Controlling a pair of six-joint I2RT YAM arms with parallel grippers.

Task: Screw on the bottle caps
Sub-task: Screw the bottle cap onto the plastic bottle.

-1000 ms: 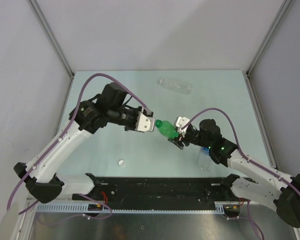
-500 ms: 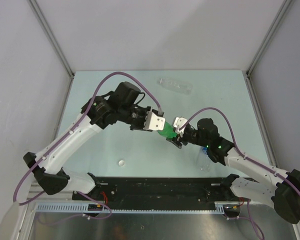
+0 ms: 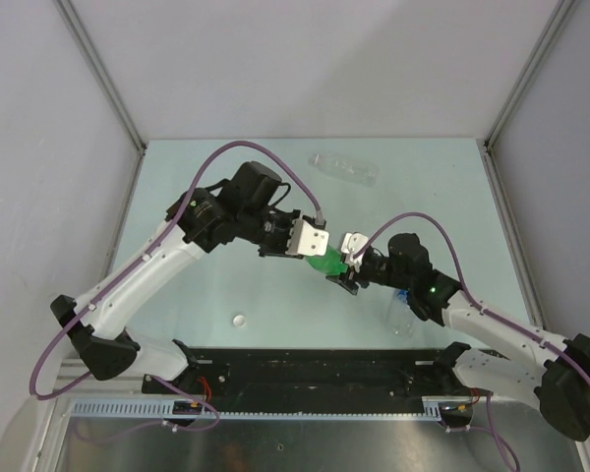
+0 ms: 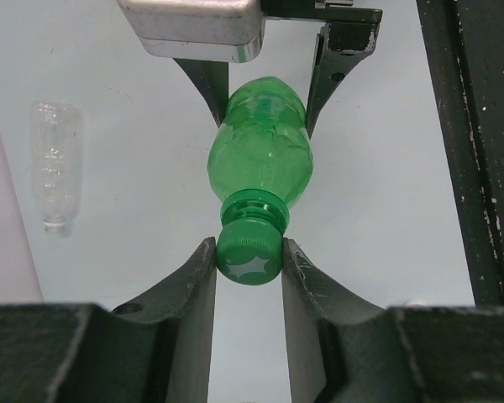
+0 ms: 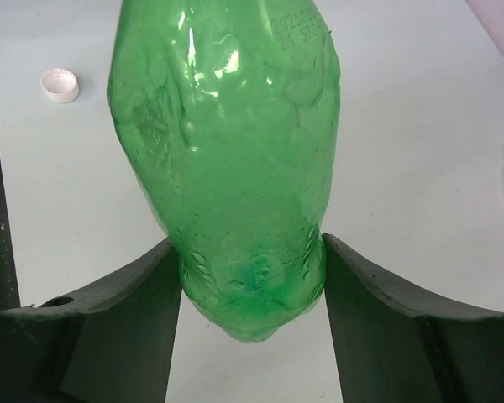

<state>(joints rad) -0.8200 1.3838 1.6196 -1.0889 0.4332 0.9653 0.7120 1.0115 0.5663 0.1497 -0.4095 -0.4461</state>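
Nearest me, a small round white plastic screw cap [image 3: 240,320] lies loose on the pale blue-green table top [image 3: 442,197], near-left of the translucent green plastic bottle [image 3: 329,263] and well apart from it. Near-right of the green bottle is a clear plastic bottle with a blue label [image 3: 401,313]; looks upright, capped or not is too small to tell.

Mid-table, the green bottle is held off the surface, tilted with its cap end higher, between the two pincers. The right gripper [image 5: 252,277] is clamped on its base end, a finger each side. The left gripper [image 4: 249,262] is clamped on the small round green plastic screw cap [image 4: 250,252], which sits on the bottle's mouth, neck ring just behind it. How far it is threaded, cannot tell.

Relation that matters: the bottle's long axis runs straight from the right pincer to the left one, neck and cap pointing into the left one, far-left of the bottle's base. The cap's axis lines up with the left pincer's own axis, so I judge a roll of that pincer would turn the cap while the right one braces the body. The left one is on the cap; any tilt off that axis risks cross-threading.

Farthest, a clear unlabelled plastic bottle [image 4: 52,164] lies on its side beyond the green bottle, well apart, untouched
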